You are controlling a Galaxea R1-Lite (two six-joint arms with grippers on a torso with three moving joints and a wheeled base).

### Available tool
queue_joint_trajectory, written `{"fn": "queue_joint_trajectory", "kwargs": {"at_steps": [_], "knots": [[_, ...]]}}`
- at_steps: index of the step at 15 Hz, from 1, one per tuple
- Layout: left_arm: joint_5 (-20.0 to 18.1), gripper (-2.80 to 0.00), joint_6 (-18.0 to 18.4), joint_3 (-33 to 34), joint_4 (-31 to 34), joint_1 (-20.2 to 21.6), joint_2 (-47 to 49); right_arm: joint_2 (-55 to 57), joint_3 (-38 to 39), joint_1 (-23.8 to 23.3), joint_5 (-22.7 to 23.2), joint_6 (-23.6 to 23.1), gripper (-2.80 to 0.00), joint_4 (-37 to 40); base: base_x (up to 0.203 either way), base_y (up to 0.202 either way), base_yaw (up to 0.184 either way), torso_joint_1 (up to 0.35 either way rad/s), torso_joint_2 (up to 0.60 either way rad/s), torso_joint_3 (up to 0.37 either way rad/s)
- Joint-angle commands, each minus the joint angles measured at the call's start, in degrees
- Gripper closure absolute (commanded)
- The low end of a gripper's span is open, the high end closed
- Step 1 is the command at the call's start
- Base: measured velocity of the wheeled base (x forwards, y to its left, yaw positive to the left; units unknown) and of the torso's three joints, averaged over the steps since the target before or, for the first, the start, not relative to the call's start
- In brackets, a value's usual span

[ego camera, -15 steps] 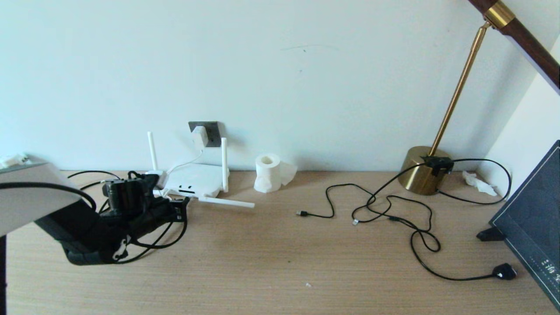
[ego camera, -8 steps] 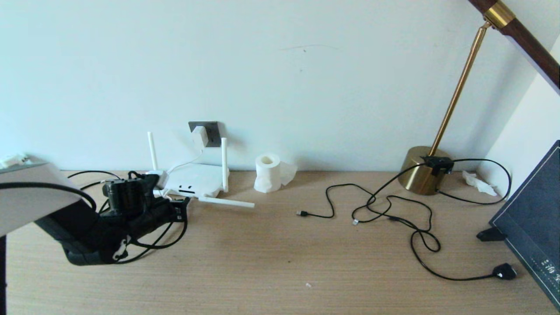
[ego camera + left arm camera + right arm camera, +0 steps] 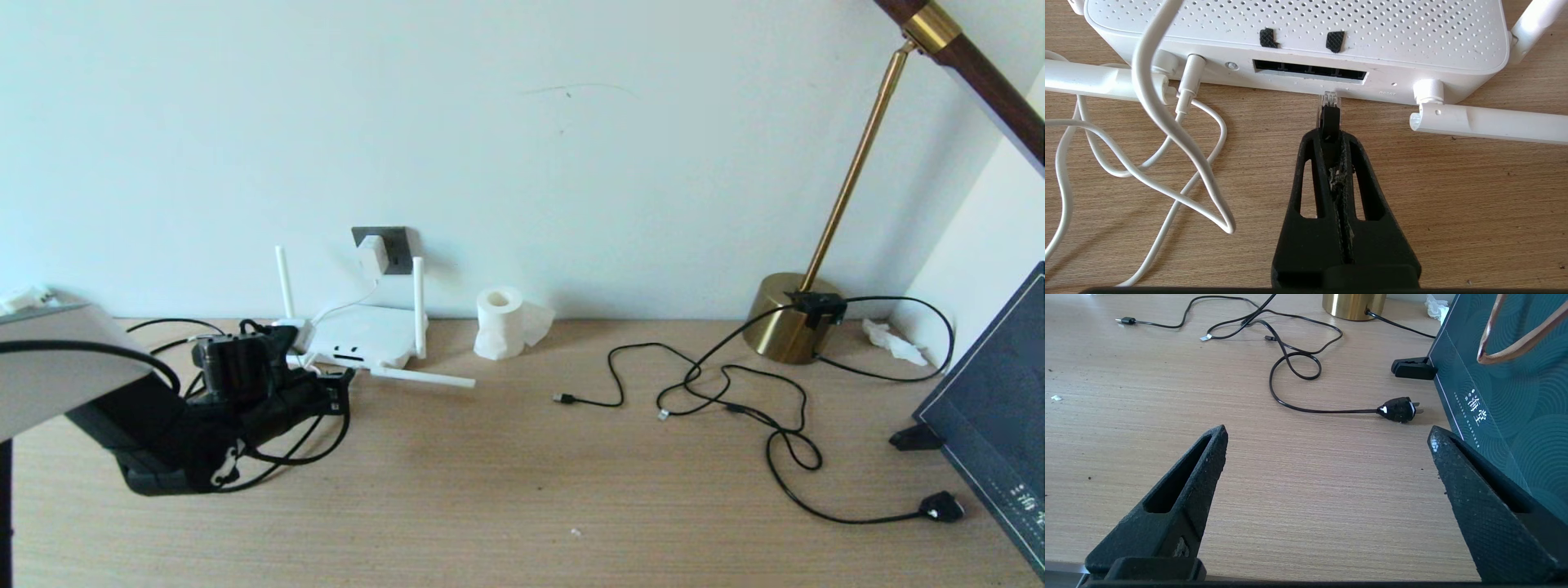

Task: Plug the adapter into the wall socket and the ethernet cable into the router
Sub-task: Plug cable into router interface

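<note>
The white adapter (image 3: 372, 255) sits in the dark grey wall socket (image 3: 393, 247), and its thin cord runs down to the white router (image 3: 363, 336) on the desk. In the left wrist view the router (image 3: 1298, 36) shows its row of dark ports (image 3: 1309, 72). My left gripper (image 3: 1329, 136) is shut on the ethernet cable (image 3: 1329, 116) at its black plug. The plug's clear tip sits just short of the ports and slightly below them. In the head view the left gripper (image 3: 331, 390) is right in front of the router. My right gripper (image 3: 1327, 433) hovers open over bare desk.
Two router antennas (image 3: 1486, 122) lie flat on the desk either side of the plug, and loops of white cord (image 3: 1167, 163) lie beside it. A tissue roll (image 3: 500, 322), thin black cables (image 3: 694, 384), a brass lamp base (image 3: 788, 322), its black plug (image 3: 940, 506) and a dark box (image 3: 992, 408) lie to the right.
</note>
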Motion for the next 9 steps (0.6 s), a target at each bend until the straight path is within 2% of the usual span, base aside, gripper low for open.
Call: {"fn": "queue_joint_trajectory", "kwargs": {"at_steps": [1, 9], "knots": [[0.0, 0.00, 0.0, 0.0, -0.4, 0.0, -0.1, 0.1, 0.0, 0.0, 0.0, 0.0, -2.80, 0.0, 0.000, 0.000, 0.000, 0.000, 0.00, 0.000], [0.0, 0.00, 0.0, 0.1, -0.4, 0.0, -0.5, 0.1, 0.0, 0.0, 0.0, 0.0, -2.80, 0.0, 0.000, 0.000, 0.000, 0.000, 0.00, 0.000]]}}
